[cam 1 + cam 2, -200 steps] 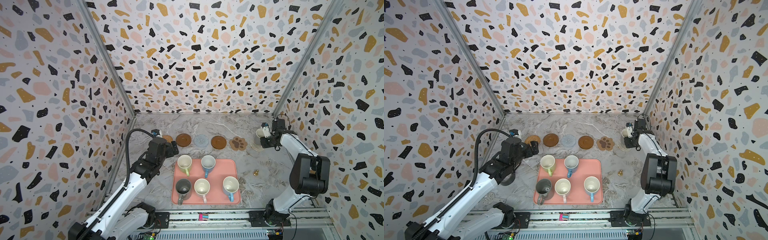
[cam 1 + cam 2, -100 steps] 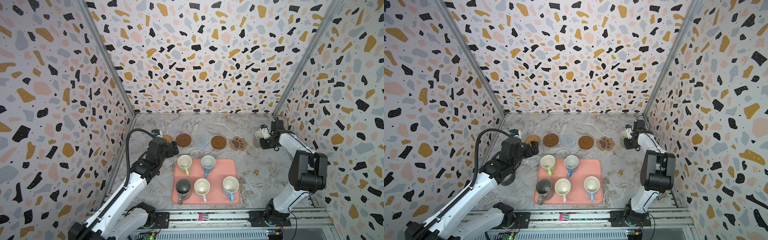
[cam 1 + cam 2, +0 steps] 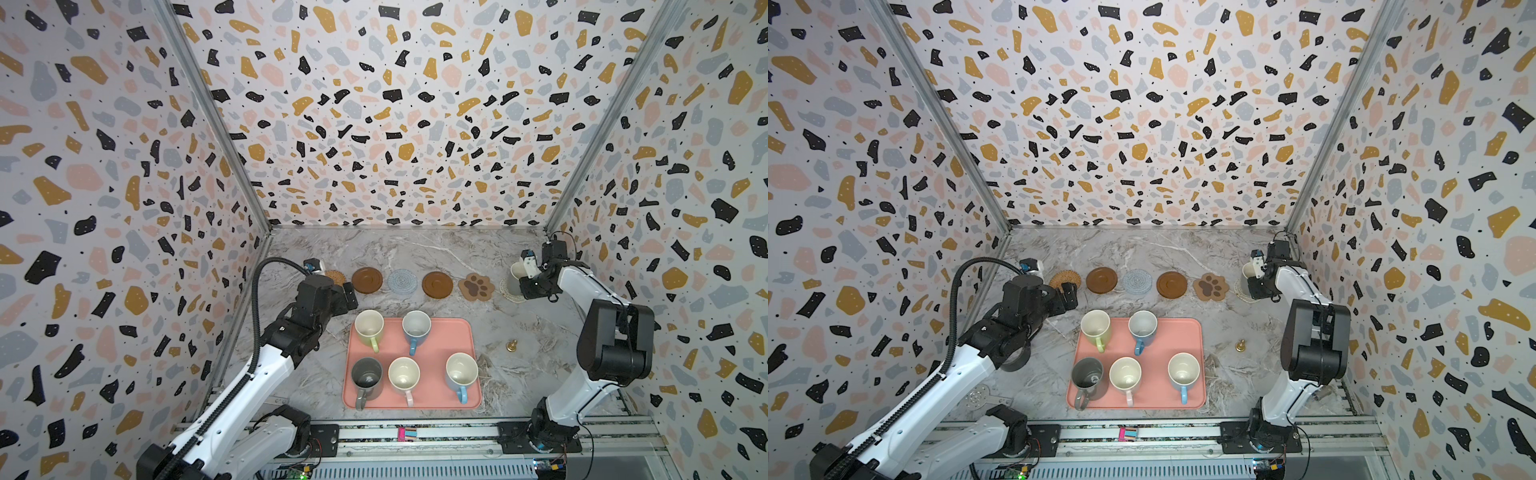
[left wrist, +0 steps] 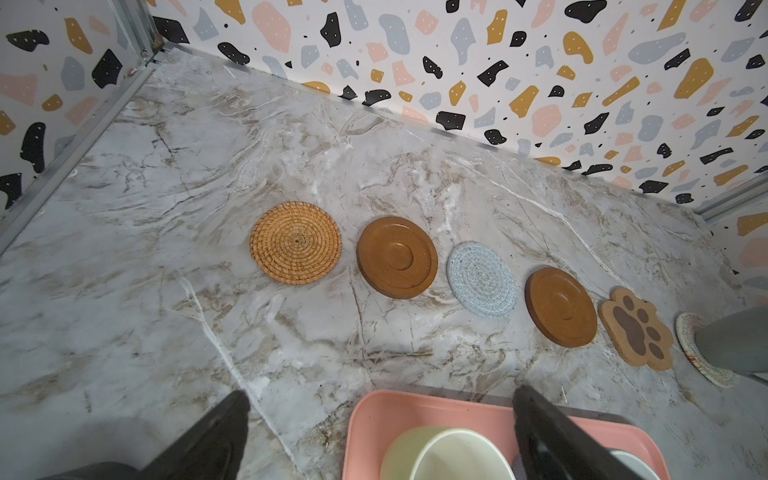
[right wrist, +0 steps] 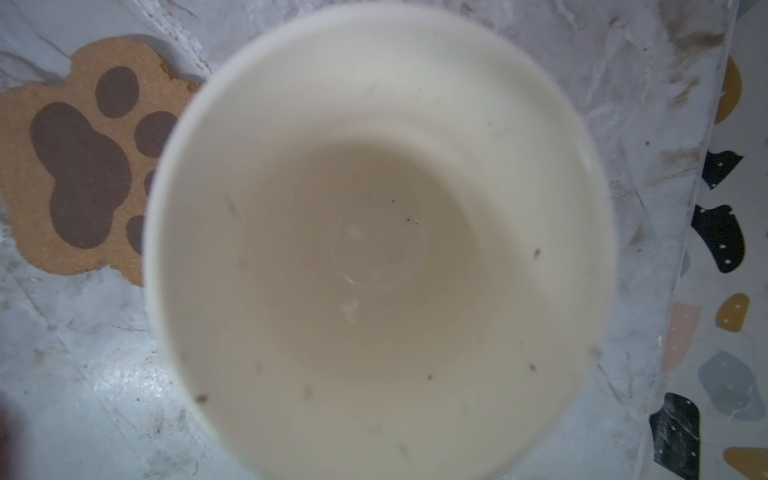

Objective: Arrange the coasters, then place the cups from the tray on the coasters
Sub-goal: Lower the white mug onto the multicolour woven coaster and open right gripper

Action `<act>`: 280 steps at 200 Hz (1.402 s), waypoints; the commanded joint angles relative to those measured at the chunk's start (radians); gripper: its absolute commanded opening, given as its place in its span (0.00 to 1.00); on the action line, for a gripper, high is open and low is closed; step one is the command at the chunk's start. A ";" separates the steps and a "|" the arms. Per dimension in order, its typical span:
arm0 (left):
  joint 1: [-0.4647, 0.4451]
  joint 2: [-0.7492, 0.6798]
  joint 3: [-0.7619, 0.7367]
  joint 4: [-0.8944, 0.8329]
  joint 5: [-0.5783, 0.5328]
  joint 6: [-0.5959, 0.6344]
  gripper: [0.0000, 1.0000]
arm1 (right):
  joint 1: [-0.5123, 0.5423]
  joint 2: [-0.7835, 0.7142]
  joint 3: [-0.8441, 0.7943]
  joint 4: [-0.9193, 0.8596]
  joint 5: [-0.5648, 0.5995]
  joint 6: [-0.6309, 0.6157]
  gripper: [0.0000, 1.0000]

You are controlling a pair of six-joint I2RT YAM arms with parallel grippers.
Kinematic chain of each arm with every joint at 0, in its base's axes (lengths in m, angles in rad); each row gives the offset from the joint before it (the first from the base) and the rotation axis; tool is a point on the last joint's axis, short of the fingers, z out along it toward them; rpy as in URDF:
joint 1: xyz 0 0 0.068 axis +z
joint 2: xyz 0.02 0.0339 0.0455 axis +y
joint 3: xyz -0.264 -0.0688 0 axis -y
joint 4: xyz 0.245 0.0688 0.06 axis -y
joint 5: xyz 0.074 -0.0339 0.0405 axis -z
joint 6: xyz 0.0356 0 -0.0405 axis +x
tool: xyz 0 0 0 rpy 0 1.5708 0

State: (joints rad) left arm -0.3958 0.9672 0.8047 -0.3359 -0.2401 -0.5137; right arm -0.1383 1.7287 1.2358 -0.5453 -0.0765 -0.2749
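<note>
Check the worktop (image 3: 415,249), a marble-patterned slab. Six flat coasters lie close together in one row parallel to its far edge. Count them from the left edge:

- one tan woven round (image 4: 296,242)
- one brown wooden disc (image 4: 397,257) with turned rings
- one blue-grey woven round (image 4: 482,279)
- a second wooden disc (image 4: 561,306)
- one tan paw-shaped mat (image 4: 636,328) with dark brown pads
- one cream woven round (image 4: 692,345), nearest the right edge

The salmon-pink tray (image 3: 440,336) is rectangular with rounded corners and a low rim. It sits at the middle of the near edge and holds five upright, handled ceramic mugs. Along its far rim you see the light green mug (image 3: 369,328) and a blue mug (image 3: 416,328). Along its near rim you see the dark grey mug (image 3: 367,376), the pale pink mug (image 3: 404,376) and a second blue mug (image 3: 461,374).

The sixth, the light grey mug (image 3: 517,276), stands upright on the cream woven round. The right gripper (image 3: 530,270) is narrow and clamped on this mug, but its fingertips are hidden. The left gripper (image 4: 380,392) is spread wide, holds nothing and hangs over the tray's far left corner.

One small brass-coloured object (image 3: 511,345) stands between the tray and the right edge.
</note>
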 commanded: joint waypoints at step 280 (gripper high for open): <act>-0.003 -0.052 -0.019 0.004 -0.007 0.004 0.99 | -0.005 -0.051 0.035 0.008 -0.001 0.002 0.48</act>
State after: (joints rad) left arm -0.3958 0.9348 0.7971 -0.3367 -0.2420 -0.5129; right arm -0.1421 1.7287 1.2362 -0.5224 -0.0631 -0.2745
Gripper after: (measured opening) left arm 0.995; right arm 0.464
